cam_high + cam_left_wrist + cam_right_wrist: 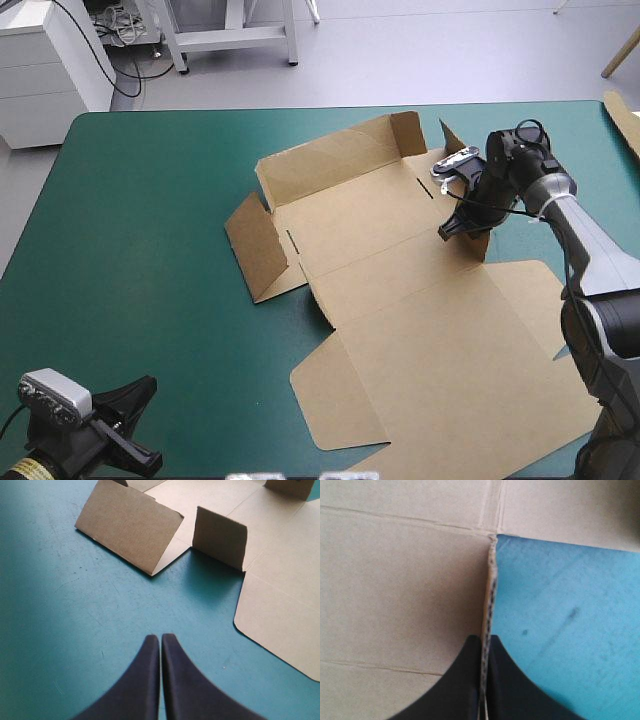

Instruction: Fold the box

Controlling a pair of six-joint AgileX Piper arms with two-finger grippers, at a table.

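The brown box (400, 270) lies mostly flat in the middle of the teal-green table, its far wall (330, 165) and left flaps (255, 245) raised. My right gripper (462, 228) stands at the box's right side, shut on a raised side flap; in the right wrist view the flap's thin edge (490, 595) runs up from between the black fingers (462, 680). My left gripper (130, 400) hovers over bare cover near the front left corner, shut and holding nothing. In the left wrist view its fingers (145, 680) point toward the raised left flaps (130, 522).
Another piece of brown board (625, 115) shows at the table's right edge. The large lid panel (460, 370) lies flat toward the front right. Bare cover (140, 250) stretches along the left half of the table.
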